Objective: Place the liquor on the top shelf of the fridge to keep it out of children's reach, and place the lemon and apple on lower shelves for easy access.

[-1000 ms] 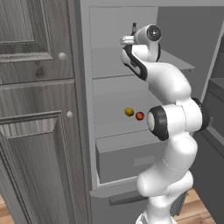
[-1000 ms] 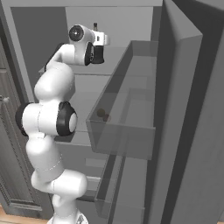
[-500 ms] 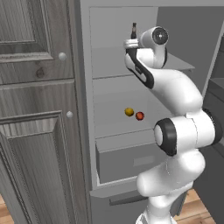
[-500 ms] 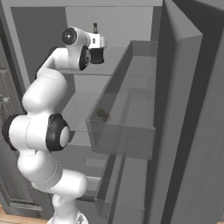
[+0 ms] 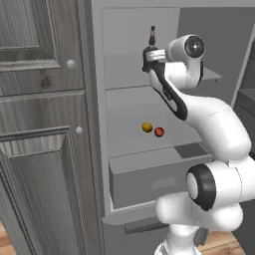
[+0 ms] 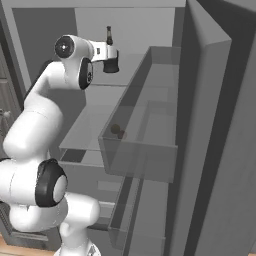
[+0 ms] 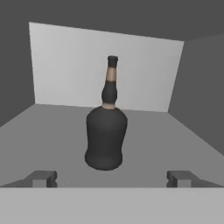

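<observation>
The liquor (image 7: 106, 135) is a squat black bottle that stands upright on the top shelf (image 7: 175, 148) of the fridge, a short way ahead of my open gripper (image 7: 111, 179), between and beyond the fingertips (image 7: 41, 178) and untouched. From the left base view its neck (image 5: 152, 35) pokes up behind my gripper (image 5: 148, 59), over the top shelf (image 5: 124, 72). The right base view shows the same liquor (image 6: 108, 36) neck above my hand. The lemon (image 5: 147, 127) and the apple (image 5: 159, 132) sit side by side on a lower shelf (image 5: 129, 144).
Below the fruit a grey drawer box (image 5: 149, 179) is pulled out. Wood-grain cupboards (image 5: 40, 124) stand left of the fridge. The open fridge door with its see-through bin (image 6: 150, 150) is close on the right of my arm.
My wrist has drawn back a little towards the base and the elbow has swung down to the right. The bottle has stayed put on the shelf, and the jaws have remained wide.
</observation>
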Tool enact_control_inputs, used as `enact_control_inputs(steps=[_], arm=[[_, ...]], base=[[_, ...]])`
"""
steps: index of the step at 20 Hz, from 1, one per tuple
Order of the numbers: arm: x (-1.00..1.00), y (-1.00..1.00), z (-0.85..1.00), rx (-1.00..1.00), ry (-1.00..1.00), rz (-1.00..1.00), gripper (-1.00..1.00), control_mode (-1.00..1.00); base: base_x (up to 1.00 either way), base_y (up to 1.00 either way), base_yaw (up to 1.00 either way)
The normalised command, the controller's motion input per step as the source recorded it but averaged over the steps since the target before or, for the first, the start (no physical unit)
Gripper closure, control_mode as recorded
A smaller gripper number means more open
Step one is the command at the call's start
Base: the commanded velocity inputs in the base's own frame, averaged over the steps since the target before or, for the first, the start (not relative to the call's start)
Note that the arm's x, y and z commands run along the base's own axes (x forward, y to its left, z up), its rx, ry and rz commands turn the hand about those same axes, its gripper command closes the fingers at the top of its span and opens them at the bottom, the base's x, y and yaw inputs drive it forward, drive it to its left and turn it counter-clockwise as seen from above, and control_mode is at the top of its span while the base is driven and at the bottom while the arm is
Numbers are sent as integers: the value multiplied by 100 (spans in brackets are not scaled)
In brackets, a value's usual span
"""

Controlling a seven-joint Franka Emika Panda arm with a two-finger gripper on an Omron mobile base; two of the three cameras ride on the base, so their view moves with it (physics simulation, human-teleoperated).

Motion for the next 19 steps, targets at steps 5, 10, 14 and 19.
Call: enact_control_inputs(steps=[5, 10, 14, 19], arm=[[-100, 1, 2, 0, 0, 0, -100, -100], [-100, 13, 0, 0, 0, 0, -100, -100], [-100, 23, 0, 0, 0, 0, -100, -100], [-100, 21, 0, 0, 0, 0, -100, -100]], base=[[0, 0, 0], [0, 0, 0], [0, 0, 0], [0, 0, 0]])
